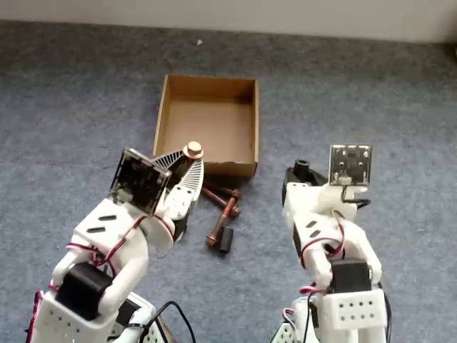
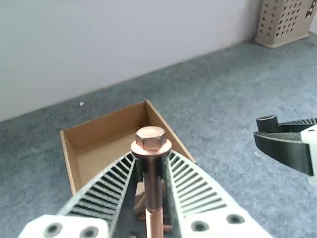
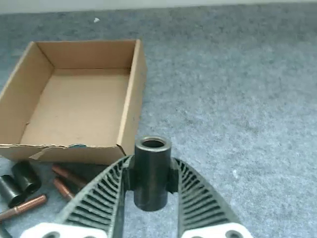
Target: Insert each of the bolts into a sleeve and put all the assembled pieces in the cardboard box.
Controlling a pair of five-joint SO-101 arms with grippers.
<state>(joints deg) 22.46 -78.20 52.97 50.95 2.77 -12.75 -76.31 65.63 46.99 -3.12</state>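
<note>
- Left tool (image 2: 151, 159) was clenched on a copper bolt (image 2: 151, 141).
- Right tool (image 3: 151, 162) gripped a black sleeve (image 3: 152, 188).
- Cardboard box (image 3: 130, 99) lay just beyond both tools.

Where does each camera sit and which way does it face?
High view: above and behind both white arms, looking down at the open brown cardboard box.
Left wrist view: on that wrist, facing box and wall past the left end effector, gripping a copper hex-head bolt.
Right wrist view: on that wrist, looking down past the right end effector, gripping a black cylindrical sleeve.
All share the box.
</note>
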